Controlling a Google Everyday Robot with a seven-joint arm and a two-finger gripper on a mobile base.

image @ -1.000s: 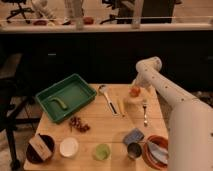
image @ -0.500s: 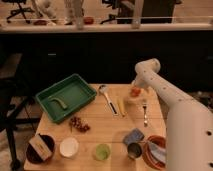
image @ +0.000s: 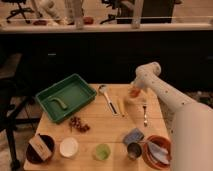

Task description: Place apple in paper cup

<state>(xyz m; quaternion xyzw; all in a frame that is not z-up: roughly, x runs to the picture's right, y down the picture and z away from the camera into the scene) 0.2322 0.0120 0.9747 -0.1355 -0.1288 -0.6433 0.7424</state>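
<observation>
Hovering: gripper (image: 134,90) at apple (image: 133,94), well right of tray (image: 75,95), jaws apart | cup (image: 69,147) in front of tray | apple looks firm, smooth, light, apt to roll; grip across its widest middle

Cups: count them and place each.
3: paper cup front left, green cup front centre, metal cup to its right. None seems hidden. Gripper is by the apple, back right.

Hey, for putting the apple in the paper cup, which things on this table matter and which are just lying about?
For the job:
apple, back right
gripper, open, at the apple
paper cup, front left

Lying about:
green tray
grapes
green cup
metal cup
fork
orange bowl
</observation>
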